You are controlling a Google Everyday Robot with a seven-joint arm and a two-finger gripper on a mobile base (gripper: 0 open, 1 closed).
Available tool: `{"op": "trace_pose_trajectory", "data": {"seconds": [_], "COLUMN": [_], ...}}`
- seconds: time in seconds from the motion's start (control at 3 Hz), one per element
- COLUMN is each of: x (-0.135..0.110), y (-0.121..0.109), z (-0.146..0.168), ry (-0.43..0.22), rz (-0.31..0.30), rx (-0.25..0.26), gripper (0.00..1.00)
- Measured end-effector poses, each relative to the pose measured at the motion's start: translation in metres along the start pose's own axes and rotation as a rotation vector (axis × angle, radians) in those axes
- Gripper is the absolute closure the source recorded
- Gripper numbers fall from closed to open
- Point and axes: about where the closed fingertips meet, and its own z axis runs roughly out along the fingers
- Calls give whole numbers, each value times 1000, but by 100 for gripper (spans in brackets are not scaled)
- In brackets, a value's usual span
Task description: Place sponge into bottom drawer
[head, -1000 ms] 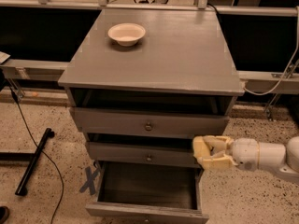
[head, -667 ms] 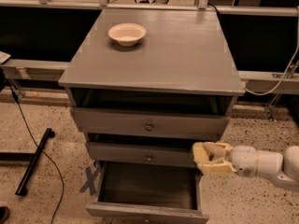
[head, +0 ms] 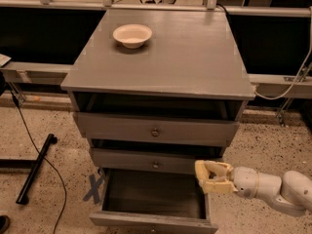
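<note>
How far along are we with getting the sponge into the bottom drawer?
Done: the bottom drawer is pulled open, and the sponge looks picked up. In hand: the gripper sits near the open drawer's right rear corner, jaws seemingly closed on the sponge, just in front of the middle drawer. Left: move over the opening, lower and release. Nothing pale shows inside the drawer yet.

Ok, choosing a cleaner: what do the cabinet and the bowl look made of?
Cabinet: likely wood painted matte grey, judging by board edges and dull sheen. Bowl: smooth cream, ceramic or plastic, unclear which. The gripper hovers at the open bottom drawer's right edge.
</note>
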Motion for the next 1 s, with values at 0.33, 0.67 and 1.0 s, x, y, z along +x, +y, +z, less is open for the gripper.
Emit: {"op": "trace_pose_trajectory", "data": {"seconds": [0.33, 0.67, 1.0], "x": [0, 9, 30], "y": [0, -2, -10], "z": [0, 6, 15], "ry": [0, 5, -9], "rz": [0, 50, 116], "rx": [0, -35, -81], "gripper": [100, 100, 100]}}
